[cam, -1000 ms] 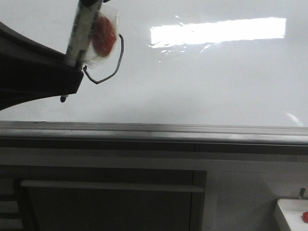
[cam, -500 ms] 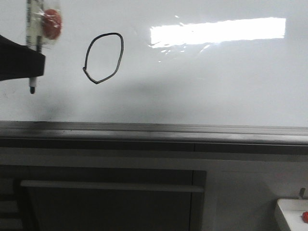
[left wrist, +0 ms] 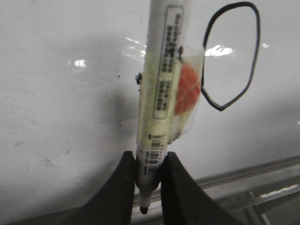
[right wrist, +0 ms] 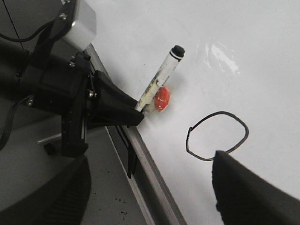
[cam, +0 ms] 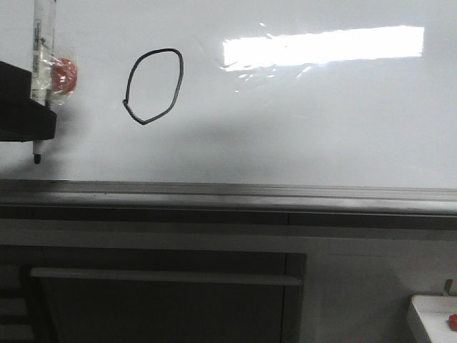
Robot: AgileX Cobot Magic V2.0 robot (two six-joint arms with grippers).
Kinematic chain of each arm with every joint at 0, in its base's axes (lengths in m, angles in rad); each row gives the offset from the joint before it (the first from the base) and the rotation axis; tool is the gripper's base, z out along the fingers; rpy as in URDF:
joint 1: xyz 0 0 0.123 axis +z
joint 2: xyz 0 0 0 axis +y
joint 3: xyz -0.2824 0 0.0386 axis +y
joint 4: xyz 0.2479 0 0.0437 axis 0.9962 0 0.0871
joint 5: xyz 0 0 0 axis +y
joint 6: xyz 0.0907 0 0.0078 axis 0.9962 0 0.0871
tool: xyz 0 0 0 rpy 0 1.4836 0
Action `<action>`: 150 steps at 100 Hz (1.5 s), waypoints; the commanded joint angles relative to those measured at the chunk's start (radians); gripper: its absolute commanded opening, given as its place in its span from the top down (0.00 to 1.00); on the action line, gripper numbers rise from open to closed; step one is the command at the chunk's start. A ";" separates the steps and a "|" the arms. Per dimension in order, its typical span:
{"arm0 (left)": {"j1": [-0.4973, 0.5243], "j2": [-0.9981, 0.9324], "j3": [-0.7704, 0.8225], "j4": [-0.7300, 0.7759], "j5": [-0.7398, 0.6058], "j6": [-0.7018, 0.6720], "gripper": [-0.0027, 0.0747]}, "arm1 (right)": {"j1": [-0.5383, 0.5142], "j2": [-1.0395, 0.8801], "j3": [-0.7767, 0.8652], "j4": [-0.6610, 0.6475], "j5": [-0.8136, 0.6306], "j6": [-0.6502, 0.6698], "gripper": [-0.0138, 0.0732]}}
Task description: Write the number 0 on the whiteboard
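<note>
The left claw (left wrist: 149, 176) is clenched on a white marker pen (left wrist: 161, 84) with a red blob taped to it, left of the black hand-drawn oval number 0 (cam: 154, 86) on the shiny whiteboard (cam: 300, 121), while the right claw (right wrist: 154, 192) is spread wide apart.

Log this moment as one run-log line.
left hand: shut on white marker | tip: off glossy whiteboard | hand-drawn black oval 0: closed | right hand: open

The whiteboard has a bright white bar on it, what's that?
Front view: a lamp's glare on the shiny whiteboard, right of the drawn 0. Left wrist view: only small glints, and the marker looks blurry.
</note>
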 commanded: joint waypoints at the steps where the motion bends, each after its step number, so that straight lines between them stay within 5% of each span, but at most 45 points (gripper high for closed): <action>1: 0.023 0.014 -0.047 -0.033 -0.042 -0.007 0.99 | -0.007 -0.030 -0.035 0.002 -0.042 -0.009 0.29; 77: 0.119 0.030 -0.072 -0.065 0.033 -0.007 0.98 | -0.007 -0.030 -0.035 0.002 -0.009 -0.009 0.29; 104: 0.119 0.030 -0.072 -0.065 -0.006 -0.007 0.58 | -0.007 -0.030 -0.035 0.002 -0.007 -0.009 0.29; 133: 0.119 0.015 -0.072 -0.057 -0.016 -0.007 0.57 | -0.007 -0.030 -0.035 0.002 -0.007 -0.009 0.29; 143: 0.119 -0.023 -0.072 -0.035 -0.016 -0.007 0.57 | -0.007 -0.043 -0.035 -0.003 0.007 -0.009 0.40; 150: 0.119 -0.055 -0.072 -0.023 -0.016 -0.007 0.57 | -0.007 -0.056 -0.035 -0.003 0.016 -0.009 0.60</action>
